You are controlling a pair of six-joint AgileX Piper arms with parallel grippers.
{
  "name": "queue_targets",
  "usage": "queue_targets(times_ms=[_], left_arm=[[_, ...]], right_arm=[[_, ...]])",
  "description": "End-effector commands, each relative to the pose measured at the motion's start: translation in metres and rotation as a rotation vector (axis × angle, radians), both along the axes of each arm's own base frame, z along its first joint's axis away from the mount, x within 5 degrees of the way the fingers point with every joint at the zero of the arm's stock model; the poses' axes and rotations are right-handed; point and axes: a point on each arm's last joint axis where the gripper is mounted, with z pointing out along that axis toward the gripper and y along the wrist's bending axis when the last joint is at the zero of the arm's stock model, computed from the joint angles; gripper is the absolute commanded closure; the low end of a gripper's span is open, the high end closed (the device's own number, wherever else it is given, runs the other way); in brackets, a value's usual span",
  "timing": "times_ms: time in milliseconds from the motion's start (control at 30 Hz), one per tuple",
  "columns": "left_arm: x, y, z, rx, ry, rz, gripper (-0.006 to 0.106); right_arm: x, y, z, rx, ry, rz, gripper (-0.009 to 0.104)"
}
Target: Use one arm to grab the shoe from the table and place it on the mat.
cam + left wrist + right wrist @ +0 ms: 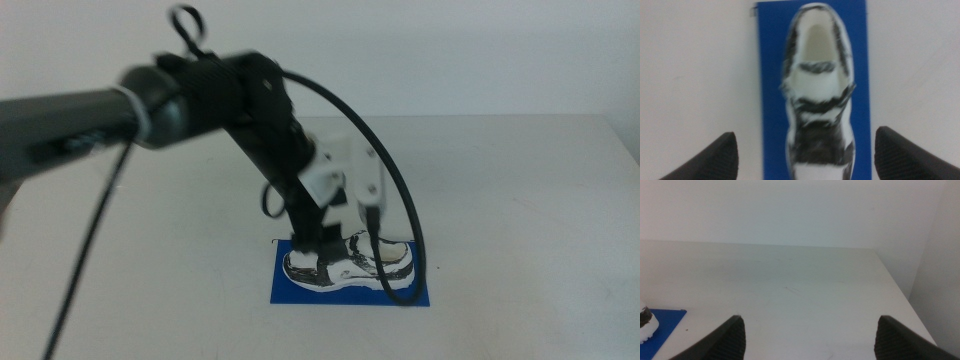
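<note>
The small white sneaker with black panels [817, 95] lies lengthwise on the flat blue rectangular mat [771, 75], within its edges. Directly above the sneaker, the left gripper [805, 157] on the dark grey arm [150, 105] has its jaws spread wide, seemingly clear of the sneaker through the blur. The right gripper [810, 337] waits open over the white table [790, 280], beside the mat.

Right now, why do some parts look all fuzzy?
Middle view: the arm is smeared, while the shoe on the mat is clearer. Left wrist view: the shoe's black trim is soft and streaky. Right wrist view: the table is evenly lit, without glare.
</note>
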Motion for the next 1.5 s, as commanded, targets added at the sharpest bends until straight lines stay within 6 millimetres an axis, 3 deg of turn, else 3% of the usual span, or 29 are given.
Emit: queue_targets(times_ms=[0, 200, 500, 700, 833, 933, 1067, 1300, 1467], left_arm=[[-0.005, 0.010, 0.051, -0.112, -0.070, 0.062, 0.007], [-0.008, 0.036, 0.097, -0.282, -0.095, 0.222, 0.008], [-0.008, 0.078, 0.167, -0.734, -0.086, 0.497, 0.012], [-0.022, 0.128, 0.205, -0.781, -0.254, 0.561, 0.012], [-0.038, 0.146, 0.226, -0.817, -0.338, 0.600, 0.012], [-0.050, 0.163, 0.232, -0.845, -0.406, 0.721, 0.012], [-0.085, 0.183, 0.226, -0.856, -0.470, 0.907, 0.012], [-0.149, 0.207, 0.201, -0.895, -0.618, 1.106, 0.012], [-0.183, 0.219, 0.167, -0.957, -0.704, 1.197, 0.012]], right_arm=[[-0.002, 0.000, 0.012, -0.024, -0.108, 0.000, 0.029], [-0.002, 0.000, 0.012, -0.024, -0.108, 0.000, 0.029], [-0.002, 0.000, 0.012, -0.024, -0.108, 0.000, 0.029], [-0.002, 0.000, 0.012, -0.024, -0.108, 0.000, 0.029], [-0.002, 0.000, 0.012, -0.024, -0.108, 0.000, 0.029], [-0.002, 0.000, 0.012, -0.024, -0.108, 0.000, 0.029], [-0.002, 0.000, 0.012, -0.024, -0.108, 0.000, 0.029], [-0.002, 0.000, 0.012, -0.024, -0.108, 0.000, 0.029], [-0.002, 0.000, 0.012, -0.024, -0.108, 0.000, 0.029]])
